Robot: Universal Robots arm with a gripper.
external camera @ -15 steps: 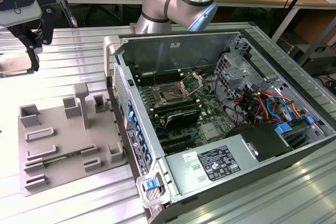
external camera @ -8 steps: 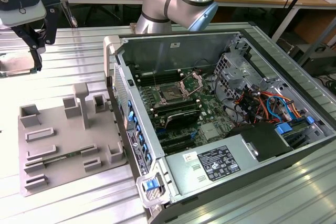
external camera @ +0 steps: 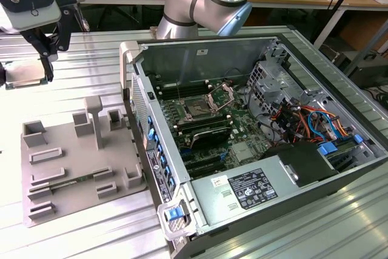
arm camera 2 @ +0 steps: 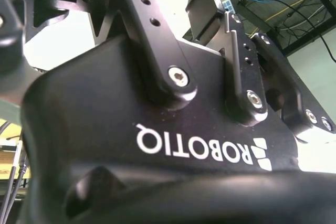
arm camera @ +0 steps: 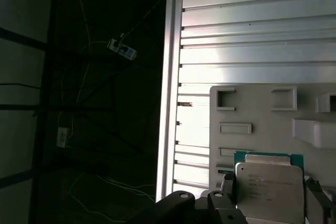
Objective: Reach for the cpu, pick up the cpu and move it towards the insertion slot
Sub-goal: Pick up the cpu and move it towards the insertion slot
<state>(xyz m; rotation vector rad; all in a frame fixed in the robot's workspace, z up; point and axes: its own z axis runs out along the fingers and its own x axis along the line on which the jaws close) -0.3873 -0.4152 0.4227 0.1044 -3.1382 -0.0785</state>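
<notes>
The cpu [external camera: 24,75] is a flat whitish-silver square at the exterior view's far left, above the slatted table. My gripper [external camera: 24,72] is shut on it, with a black finger [external camera: 46,65] against its edge. In the first wrist view the cpu [arm camera: 269,191] sits between my two fingers [arm camera: 227,183], hanging over the grey tray [arm camera: 252,108]. The insertion slot [external camera: 197,109] lies on the motherboard inside the open computer case, far off toward the exterior view's right. Its metal bracket [external camera: 221,96] is hinged up.
The grey tray [external camera: 66,150] with raised frames and posts lies on the table below the gripper. The case wall [external camera: 136,89] stands between tray and motherboard. Memory slots [external camera: 203,130], a power supply [external camera: 254,189] and cables [external camera: 309,119] surround the socket. The table edge [arm camera: 170,77] drops to dark floor.
</notes>
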